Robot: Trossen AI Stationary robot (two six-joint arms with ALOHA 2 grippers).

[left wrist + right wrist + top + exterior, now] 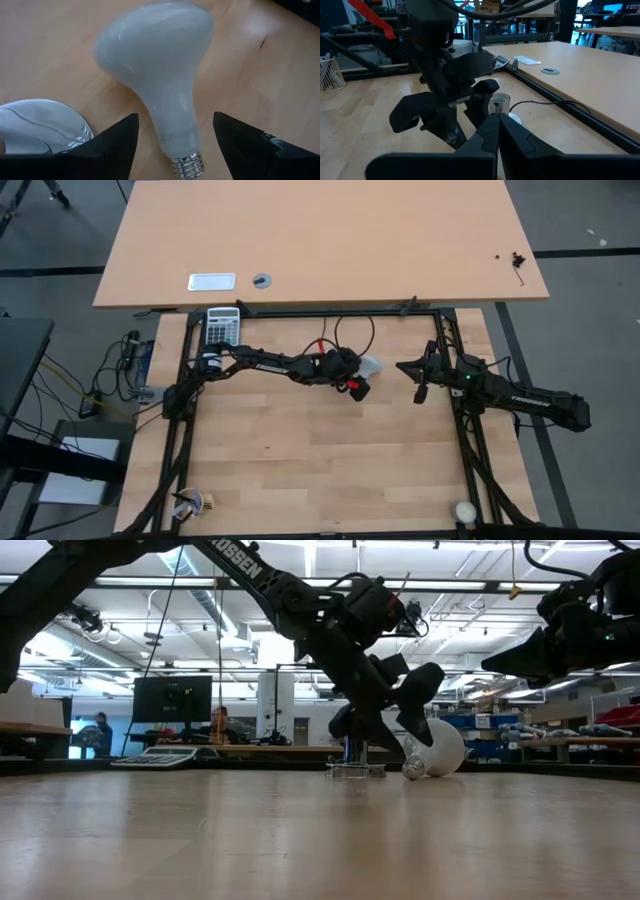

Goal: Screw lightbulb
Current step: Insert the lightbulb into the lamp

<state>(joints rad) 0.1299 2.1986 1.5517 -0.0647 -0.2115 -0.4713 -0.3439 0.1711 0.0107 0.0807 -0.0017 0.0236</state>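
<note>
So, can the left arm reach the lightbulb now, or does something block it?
Probably yes. The left gripper is open, its fingers either side of the lightbulb lying on the table, with nothing between them. The silver socket sits beside, not in the way.

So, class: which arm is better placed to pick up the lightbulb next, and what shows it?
The left. Its gripper is open, fingers either side of the lightbulb, which lies on the table beside the silver socket. The right gripper is shut and hangs apart from the bulb.
</note>
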